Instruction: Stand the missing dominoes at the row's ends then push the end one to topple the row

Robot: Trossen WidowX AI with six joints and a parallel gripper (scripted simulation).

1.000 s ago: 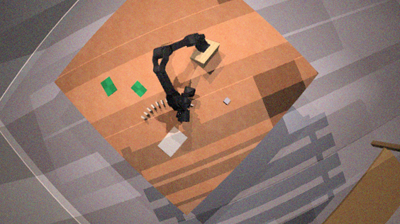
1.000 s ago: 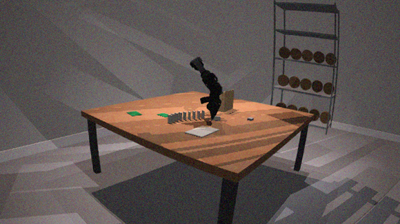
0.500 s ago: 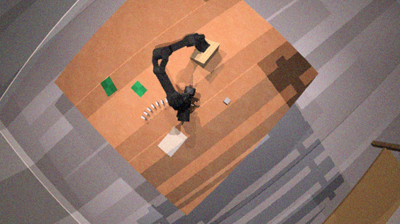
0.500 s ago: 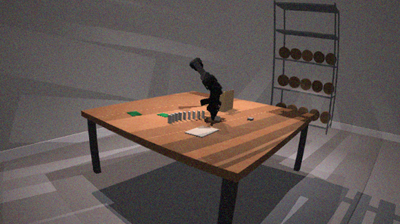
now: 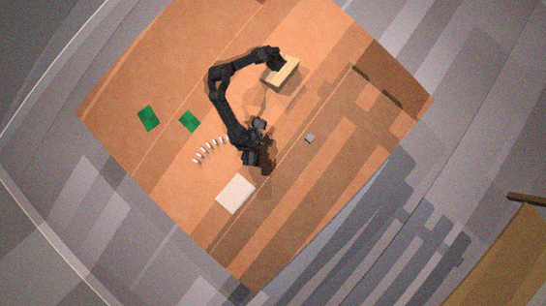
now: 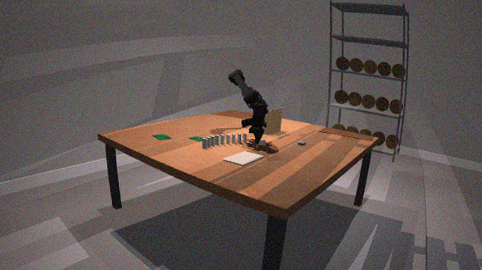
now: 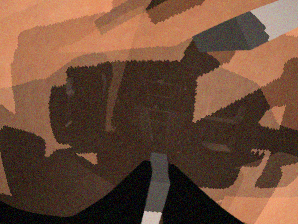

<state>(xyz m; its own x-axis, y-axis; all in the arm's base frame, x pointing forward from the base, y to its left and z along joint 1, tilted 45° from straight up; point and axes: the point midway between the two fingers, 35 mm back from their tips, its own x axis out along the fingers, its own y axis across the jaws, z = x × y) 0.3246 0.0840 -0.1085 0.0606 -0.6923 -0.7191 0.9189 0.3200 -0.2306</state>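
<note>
My gripper [image 6: 259, 142] [image 7: 156, 170] is shut on a loose domino [image 7: 159, 175], grey and white, low at the table. In the exterior view a grey bit of this domino [image 6: 263, 143] shows beside the fingertips; from above the arm hides it. A curved row of several standing dominoes [image 5: 208, 146] [image 6: 222, 139] is left of the gripper, and the arm covers its near end in the top view. A large grey and white block [image 7: 245, 32] at the wrist view's upper right looks like a standing domino.
A white pad [image 5: 235, 194] [image 6: 243, 158] lies near the row. Two green patches [image 5: 149, 118] [image 5: 189, 121] lie beyond it. A small blue-grey block [image 5: 310, 137] [image 6: 301, 143] is to the right. A pale wooden block [image 5: 289, 71] [image 6: 275, 121] stands by the arm's base.
</note>
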